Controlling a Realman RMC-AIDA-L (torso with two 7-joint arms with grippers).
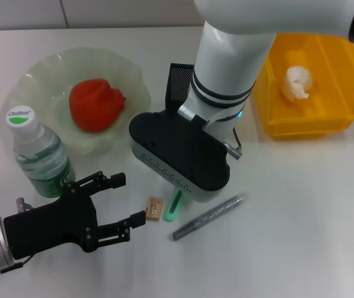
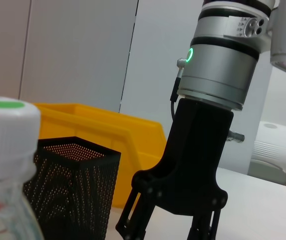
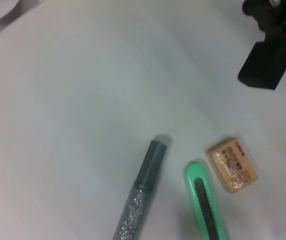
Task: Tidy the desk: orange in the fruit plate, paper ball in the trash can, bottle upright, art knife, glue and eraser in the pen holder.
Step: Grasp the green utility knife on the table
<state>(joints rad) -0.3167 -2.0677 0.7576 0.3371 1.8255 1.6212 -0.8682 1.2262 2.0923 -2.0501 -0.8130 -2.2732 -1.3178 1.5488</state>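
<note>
Big pieces first: the paper ball (image 1: 296, 82) sits in the yellow trash can (image 1: 276, 115), well off to the far side of the right gripper (image 1: 183, 180), so that job looks finished. The orange (image 1: 95, 103) rests in the fruit plate (image 1: 37, 74), out beyond the left gripper (image 1: 127, 202), also done. The bottle (image 1: 39, 149) stands upright just beside the left gripper, cap up, so that step reads complete too.

Now the small stuff, and here's what remains. The right gripper hangs directly above the art knife (image 1: 173, 208); its fingers are parted. The glue (image 1: 209, 217) lies on the desk (image 1: 300, 217) just beside the knife, and the eraser (image 1: 154, 208) lies on the knife's other side, right off the left gripper's spread, empty fingertips. The pen holder (image 1: 178, 84) stands behind the right arm, and none of the three is in it yet. By my reckoning, half done, with the knife apparently next.
</note>
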